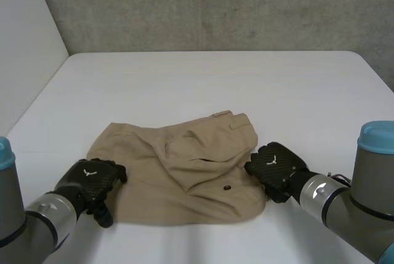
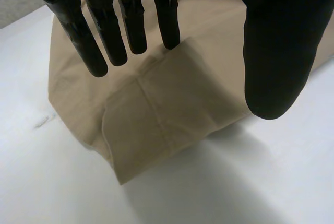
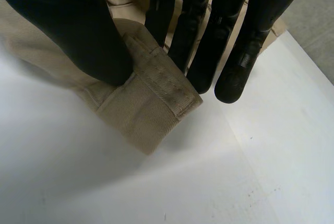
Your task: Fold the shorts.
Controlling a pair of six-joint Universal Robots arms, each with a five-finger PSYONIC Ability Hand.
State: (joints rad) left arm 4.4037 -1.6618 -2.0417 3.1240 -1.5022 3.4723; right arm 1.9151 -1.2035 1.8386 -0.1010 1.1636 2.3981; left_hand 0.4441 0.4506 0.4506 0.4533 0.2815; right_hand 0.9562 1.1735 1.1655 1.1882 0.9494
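**Shorts flat on the table, a hand at each near end**

Tan shorts (image 1: 178, 178) lie rumpled on the white table (image 1: 203, 85), towards its near edge and roughly midway between the two arms. Loose folds cross the cloth, and a small dark button (image 1: 227, 188) shows on the near right part. A grey concrete wall (image 1: 215, 5) stands behind the table's far edge.

The left hand (image 1: 91, 180) is at the near left corner of the shorts. Seen from the left wrist, its fingers (image 2: 130, 20) reach out straight and slightly spread above the cloth. The thumb (image 2: 271, 62) is held well apart from them over the edge, so the hand is open and has hold of nothing. The hemmed corner of the shorts (image 2: 172, 98) lies between fingers and thumb, flat against the table.

The right hand (image 1: 277, 165) is at the right end of the shorts, touching the cloth's edge in the head view. From the right wrist, the hand (image 3: 68, 20) sits close over a stitched band of the shorts (image 3: 141, 109) (a doubled strip with a darker rubbed patch along its rim), and the band's end juts out onto the bare table. This hand has closed on the band.
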